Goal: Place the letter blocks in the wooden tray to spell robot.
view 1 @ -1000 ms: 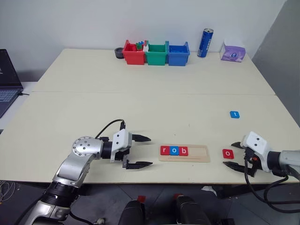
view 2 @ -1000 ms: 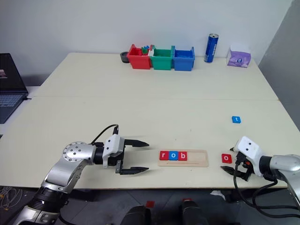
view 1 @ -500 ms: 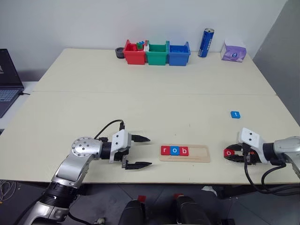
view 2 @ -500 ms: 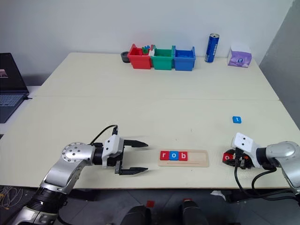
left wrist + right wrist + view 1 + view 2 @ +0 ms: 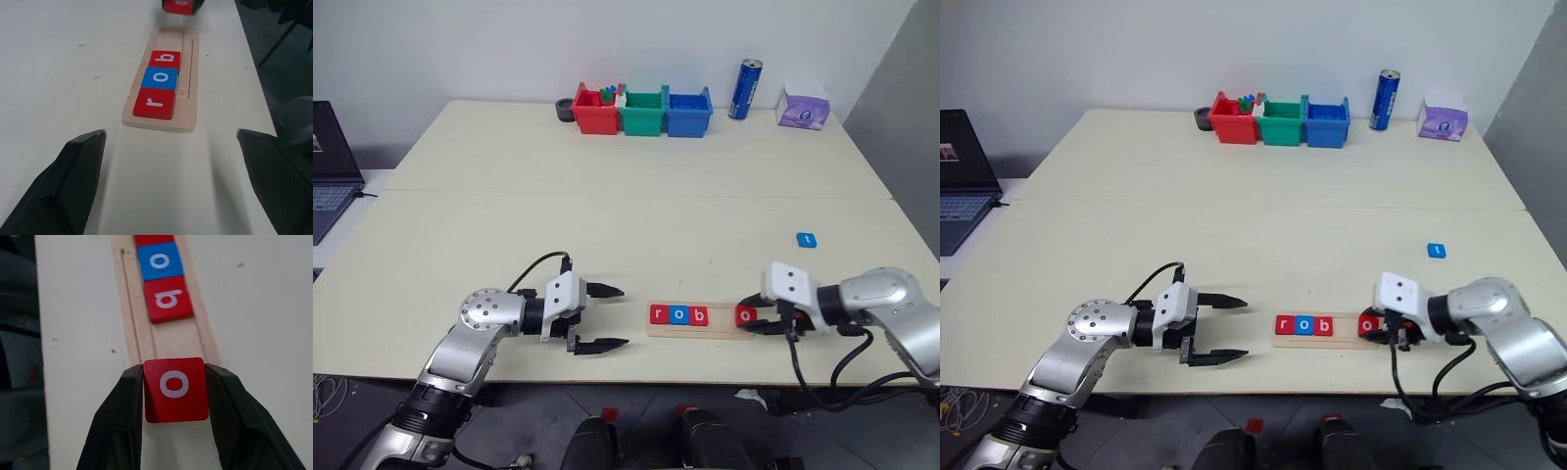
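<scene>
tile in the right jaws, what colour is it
Red with a white o, clearest in the right wrist view.

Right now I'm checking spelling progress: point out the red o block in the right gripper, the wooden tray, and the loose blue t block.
red o block (image 5: 175,389), right wrist view, letter face.
wooden tray (image 5: 187,105), left wrist view, bare wood.
blue t block (image 5: 807,240), left eye view, top face.

A second ago the right gripper (image 5: 175,416) stands spread around the red "o" block (image 5: 175,389) out on the bare table, well to the right of the wooden tray (image 5: 729,320). Now its fingers (image 5: 122,416) are closed on the block's two side edges, one finger against each, and the arm has swung in leftward. The block now sits pinched between the fingertips at the tray's right end, in line with the groove and just short of the red "b" block (image 5: 167,301) beyond the fingertips.
</scene>
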Tool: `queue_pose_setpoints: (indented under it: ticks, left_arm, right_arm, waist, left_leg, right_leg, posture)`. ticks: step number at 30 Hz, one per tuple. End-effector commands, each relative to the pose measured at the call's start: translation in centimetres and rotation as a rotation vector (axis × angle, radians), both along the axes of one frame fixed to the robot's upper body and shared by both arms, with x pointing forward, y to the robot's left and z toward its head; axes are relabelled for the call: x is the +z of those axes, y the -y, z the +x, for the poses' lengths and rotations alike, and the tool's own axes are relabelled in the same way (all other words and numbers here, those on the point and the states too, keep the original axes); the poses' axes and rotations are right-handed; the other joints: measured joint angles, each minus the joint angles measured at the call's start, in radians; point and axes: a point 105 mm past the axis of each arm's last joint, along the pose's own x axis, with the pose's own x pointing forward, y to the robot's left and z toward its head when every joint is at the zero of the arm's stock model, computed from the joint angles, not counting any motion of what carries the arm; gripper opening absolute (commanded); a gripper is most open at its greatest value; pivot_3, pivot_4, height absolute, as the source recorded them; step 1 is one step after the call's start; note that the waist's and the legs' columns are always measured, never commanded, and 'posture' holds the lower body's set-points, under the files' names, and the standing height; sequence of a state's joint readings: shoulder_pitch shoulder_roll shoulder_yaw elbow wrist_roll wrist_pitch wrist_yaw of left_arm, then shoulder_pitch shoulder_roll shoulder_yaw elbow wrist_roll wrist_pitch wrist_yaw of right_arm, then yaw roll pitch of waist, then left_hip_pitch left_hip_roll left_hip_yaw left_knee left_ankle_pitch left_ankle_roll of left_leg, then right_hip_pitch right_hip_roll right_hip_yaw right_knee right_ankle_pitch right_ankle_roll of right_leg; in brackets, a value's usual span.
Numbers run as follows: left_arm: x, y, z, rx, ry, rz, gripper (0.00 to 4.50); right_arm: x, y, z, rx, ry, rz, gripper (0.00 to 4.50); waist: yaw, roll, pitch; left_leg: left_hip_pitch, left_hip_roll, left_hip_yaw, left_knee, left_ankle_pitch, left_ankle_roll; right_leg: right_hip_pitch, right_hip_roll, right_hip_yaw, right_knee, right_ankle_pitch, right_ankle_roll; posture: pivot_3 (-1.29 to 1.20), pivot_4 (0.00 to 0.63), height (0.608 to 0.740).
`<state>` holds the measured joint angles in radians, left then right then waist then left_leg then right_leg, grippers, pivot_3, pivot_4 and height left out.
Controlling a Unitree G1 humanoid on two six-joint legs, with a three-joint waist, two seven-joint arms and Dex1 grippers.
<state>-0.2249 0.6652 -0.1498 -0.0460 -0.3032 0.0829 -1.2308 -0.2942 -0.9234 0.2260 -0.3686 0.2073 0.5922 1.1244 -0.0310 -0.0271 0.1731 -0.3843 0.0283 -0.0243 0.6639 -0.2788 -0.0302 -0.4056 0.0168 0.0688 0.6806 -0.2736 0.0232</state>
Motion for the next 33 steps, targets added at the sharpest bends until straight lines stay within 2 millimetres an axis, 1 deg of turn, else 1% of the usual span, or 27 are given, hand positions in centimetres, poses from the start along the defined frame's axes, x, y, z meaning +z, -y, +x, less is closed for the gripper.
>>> queue_pose_setpoints:
  ticks: [1,5,10,14,20,32,33]
  left_arm:
    - [1.2,0.0,-0.1,-0.008,0.053,-0.004,4.5]
    - [1.2,-0.2,-0.1,-0.003,0.053,0.0,4.5]
    - [1.3,-0.1,0.0,0.0,0.059,0.0,4.5]
    - [1.6,0.1,0.0,-0.001,0.065,-0.001,4.5]
    - [1.7,0.2,-0.1,0.001,0.065,-0.001,4.5]
    - [0.9,-0.3,0.0,0.006,0.057,-0.001,4.5]
    - [0.8,-0.3,0.0,0.007,0.056,-0.001,4.5]
  right_arm:
    - [0.6,-1.0,0.7,0.022,0.065,-0.009,1.45]
    - [0.3,-2.0,1.0,0.041,0.069,-0.004,1.45]
    - [-0.2,-2.4,1.5,0.049,0.071,-0.019,1.45]
    - [-0.4,-2.3,1.9,0.045,0.071,-0.025,1.45]
    - [-0.5,-2.4,1.7,0.06,0.058,-0.028,1.45]
    - [-0.8,-2.5,1.7,0.076,0.044,-0.042,1.45]
    - [-0.8,-2.5,1.7,0.075,0.046,-0.043,1.8]
  waist:
    - [0.0,0.0,0.0]
    - [0.0,0.0,0.0]
    - [0.0,0.0,0.0]
    - [0.0,0.0,0.0]
    - [0.0,0.0,0.0]
    - [0.0,0.0,0.0]
    - [0.0,0.0,0.0]
  left_leg:
    - [0.0,0.0,0.0,0.0,0.0,0.0]
    - [0.0,0.0,0.0,0.0,0.0,0.0]
    - [0.0,0.0,0.0,0.0,0.0,0.0]
    - [0.0,0.0,0.0,0.0,0.0,0.0]
    - [0.0,0.0,0.0,0.0,0.0,0.0]
    - [0.0,0.0,0.0,0.0,0.0,0.0]
    - [0.0,0.0,0.0,0.0,0.0,0.0]
  right_leg:
    - [0.0,0.0,0.0,0.0,0.0,0.0]
    - [0.0,0.0,0.0,0.0,0.0,0.0]
    - [0.0,0.0,-0.001,0.0,0.0,0.0]
    - [0.0,0.0,-0.001,0.0,0.001,-0.001]
    - [0.0,0.0,-0.001,0.0,0.001,-0.001]
    - [0.0,0.0,-0.001,0.0,0.001,-0.001]
    - [0.0,0.0,-0.001,0.0,0.001,-0.001]
  posture:
    - [0.0,0.15,0.74]
    - [0.0,0.15,0.74]
    - [0.0,0.15,0.74]
    - [0.0,0.15,0.74]
    - [0.0,0.15,0.74]
    - [0.0,0.15,0.74]
    - [0.0,0.15,0.74]
